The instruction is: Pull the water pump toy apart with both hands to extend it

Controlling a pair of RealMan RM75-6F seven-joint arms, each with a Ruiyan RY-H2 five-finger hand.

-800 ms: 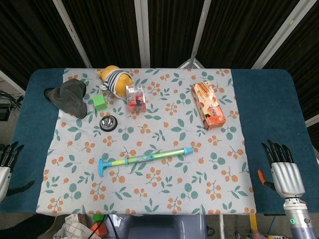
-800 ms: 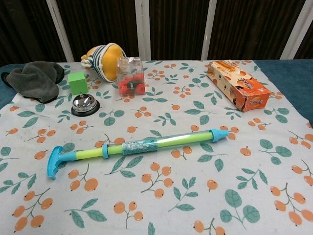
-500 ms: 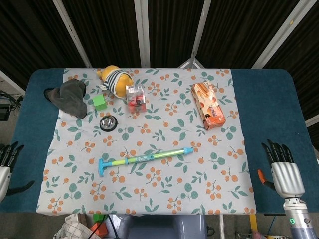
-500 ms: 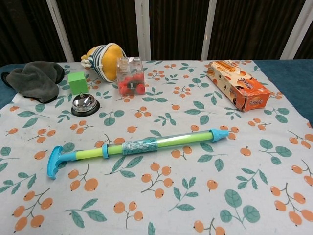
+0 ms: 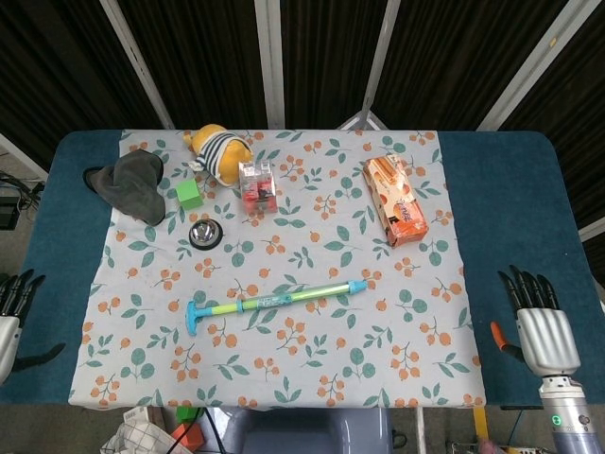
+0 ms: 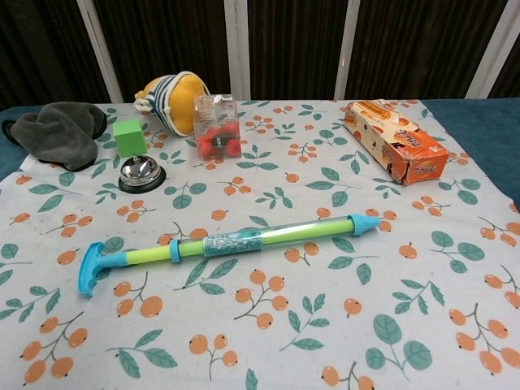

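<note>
Lying untouched near the middle of the floral tablecloth (image 5: 397,359): slim green-and-blue plastic water pump toy (image 5: 274,302), T-handle pointing left, nozzle end right. Hanging off the right table edge, well apart from it, silver-and-black right hand (image 5: 539,322), fingers straight, spread, holding nothing. Showing only partly at the left frame edge, left hand (image 5: 11,312), fingers extended, empty.

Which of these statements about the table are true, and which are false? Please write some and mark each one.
1. The water pump toy lies on the cloth, held by no hand. True.
2. The right hand grips the pump's T-handle. False: it is off to the side over the blue table edge, holding nothing.
3. The green cube sits beside the silver bell. True.
4. The orange box stands upright. False: it lies flat.
</note>
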